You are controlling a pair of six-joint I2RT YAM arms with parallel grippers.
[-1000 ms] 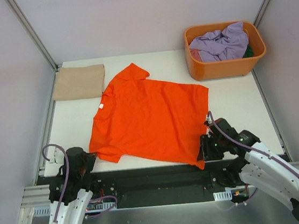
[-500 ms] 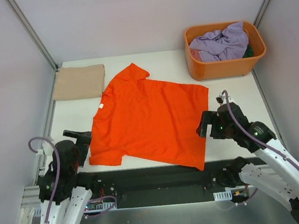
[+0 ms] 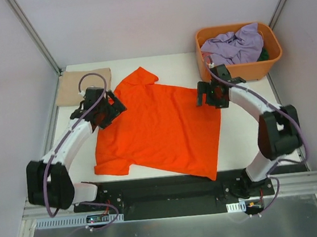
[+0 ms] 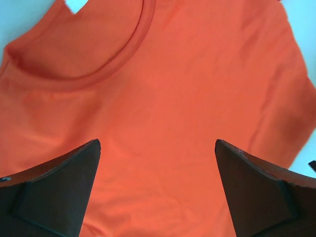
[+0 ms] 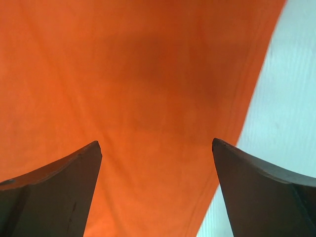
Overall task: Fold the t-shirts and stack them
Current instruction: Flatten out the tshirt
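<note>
A bright orange t-shirt [image 3: 160, 130] lies spread flat in the middle of the table, its collar to the left and its hem to the right. My left gripper [image 3: 110, 110] hovers open over the collar end, and the neckline [image 4: 123, 54] shows just beyond its fingertips in the left wrist view [image 4: 158, 143]. My right gripper [image 3: 204, 96] stands open above the shirt's far right corner [image 5: 157, 143], holding nothing. A folded tan t-shirt [image 3: 69, 88] rests at the far left corner. A lavender t-shirt [image 3: 233, 44] and a bit of dark green cloth [image 3: 264, 54] sit in the basket.
The orange plastic basket [image 3: 239, 74] stands at the far right corner of the white table [image 3: 245, 126]. Metal frame posts and grey walls close in the left, right and far sides. The shirt's near right corner hangs over the table's front edge.
Both arms swung from the near edge out to the far end of the orange shirt. Both grippers opened, letting go of the shirt's near edge.
</note>
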